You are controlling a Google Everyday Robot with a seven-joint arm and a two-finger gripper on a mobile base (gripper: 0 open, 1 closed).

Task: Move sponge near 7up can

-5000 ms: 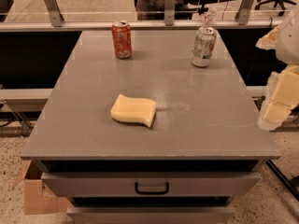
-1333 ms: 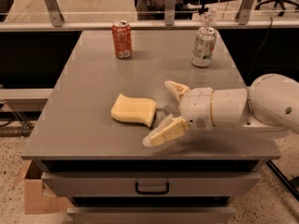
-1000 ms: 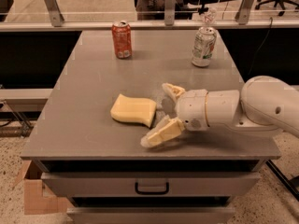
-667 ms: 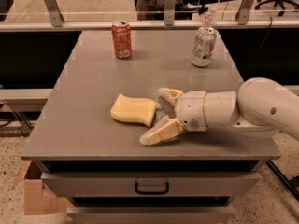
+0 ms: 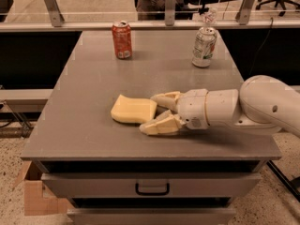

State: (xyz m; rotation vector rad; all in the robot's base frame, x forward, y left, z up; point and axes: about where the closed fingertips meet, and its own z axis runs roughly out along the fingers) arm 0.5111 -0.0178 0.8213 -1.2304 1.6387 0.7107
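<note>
The pale yellow sponge (image 5: 133, 109) lies flat on the grey table (image 5: 89, 83), left of centre. The 7up can (image 5: 204, 47), silver-white with green print, stands upright at the far right of the table. My gripper (image 5: 157, 111) reaches in from the right, low over the table, with its jaws open and the sponge's right edge between the two fingertips. The far finger (image 5: 165, 98) lies beside the sponge's back right corner and the near finger (image 5: 157, 125) beside its front right corner. The sponge rests on the table.
A red-orange can (image 5: 122, 40) stands upright at the far left of the table. A drawer with a black handle (image 5: 152, 189) sits under the front edge. A cardboard box (image 5: 35, 197) is on the floor at the lower left. A metal railing (image 5: 140, 26) runs behind the table.
The arm came in from the right edge and moved steadily left toward the sponge. The open fingers now bracket the sponge's right edge. The sponge and both cans have not moved.
</note>
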